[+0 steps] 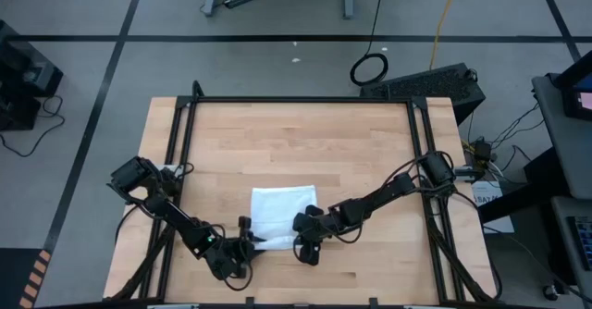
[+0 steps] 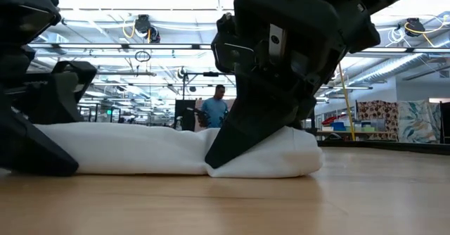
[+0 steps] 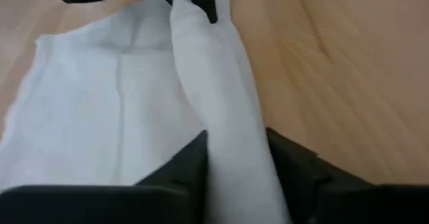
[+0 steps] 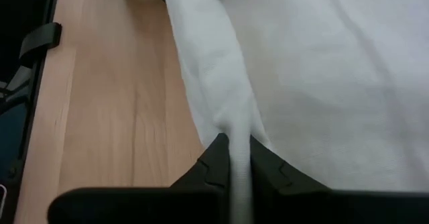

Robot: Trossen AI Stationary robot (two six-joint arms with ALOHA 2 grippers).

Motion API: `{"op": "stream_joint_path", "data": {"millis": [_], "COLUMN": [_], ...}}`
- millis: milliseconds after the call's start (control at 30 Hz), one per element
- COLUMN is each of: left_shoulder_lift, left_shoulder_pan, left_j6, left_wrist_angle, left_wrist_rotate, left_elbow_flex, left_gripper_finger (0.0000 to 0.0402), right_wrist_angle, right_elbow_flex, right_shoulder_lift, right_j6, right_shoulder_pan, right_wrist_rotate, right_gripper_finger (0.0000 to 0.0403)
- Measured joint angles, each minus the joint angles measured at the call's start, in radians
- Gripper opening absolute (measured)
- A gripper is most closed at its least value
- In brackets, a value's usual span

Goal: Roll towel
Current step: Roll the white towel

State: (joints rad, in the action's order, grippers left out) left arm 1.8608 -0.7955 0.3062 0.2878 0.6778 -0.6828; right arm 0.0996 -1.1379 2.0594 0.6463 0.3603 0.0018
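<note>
Down low, right pincer (image 4: 231, 158) clamped on the rolled near edge of the plain white soft cloth towel (image 1: 282, 207). Left pincer (image 3: 234, 158) straddles that roll's other end, fingers touching it. Towel lies front-centre on the wooden surface (image 1: 305, 133).

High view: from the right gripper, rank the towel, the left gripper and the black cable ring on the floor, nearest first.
1. towel, pinched at its near edge by the right gripper.
2. left gripper, at that edge's other end.
3. cable ring, on the floor beyond the table.
</note>
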Motion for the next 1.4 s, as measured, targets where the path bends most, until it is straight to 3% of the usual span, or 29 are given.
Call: {"op": "stream_joint_path", "data": {"millis": [133,267,467,667,833,1033,1200,1400], "left_shoulder_lift": [0.001,0.0,-0.012,-0.09,-0.161,-0.173,-0.173,-0.174], "left_shoulder_pan": [0.003,0.015,0.04,0.059,0.088,0.111,0.116,0.115], "left_j6": [0.049,0.127,0.249,0.362,0.434,0.448,0.466,0.524], "left_wrist_angle": [-0.002,-0.005,-0.01,-0.024,-0.018,0.102,0.245,0.272], "left_wrist_rotate": [-0.038,-0.055,-0.105,-0.204,-0.303,-0.382,-0.401,-0.396], "left_elbow_flex": [0.0,0.001,0.002,0.043,0.092,0.148,0.203,0.248], "left_gripper_finger": [0.0064,0.0015,0.0024,0.0025,0.0025,0.0026,0.0026,0.0026], "right_wrist_angle": [0.007,-0.018,-0.13,-0.294,-0.183,0.201,0.418,0.463], "right_elbow_flex": [0.0,0.003,0.002,0.002,0.064,0.205,0.281,0.282], "right_shoulder_lift": [-0.004,-0.036,-0.153,-0.207,-0.199,-0.164,-0.116,-0.073], "right_j6": [-0.045,-0.148,-0.351,-0.425,-0.405,-0.506,-0.652,-0.702], "right_shoulder_pan": [0.008,0.01,0.063,0.208,0.301,0.33,0.262,0.153], "right_wrist_rotate": [0.028,0.036,0.137,0.395,0.542,0.648,0.621,0.434], "right_gripper_finger": [0.0051,0.0115,0.0219,0.0284,0.0294,0.0295,0.0295,0.0295]}}
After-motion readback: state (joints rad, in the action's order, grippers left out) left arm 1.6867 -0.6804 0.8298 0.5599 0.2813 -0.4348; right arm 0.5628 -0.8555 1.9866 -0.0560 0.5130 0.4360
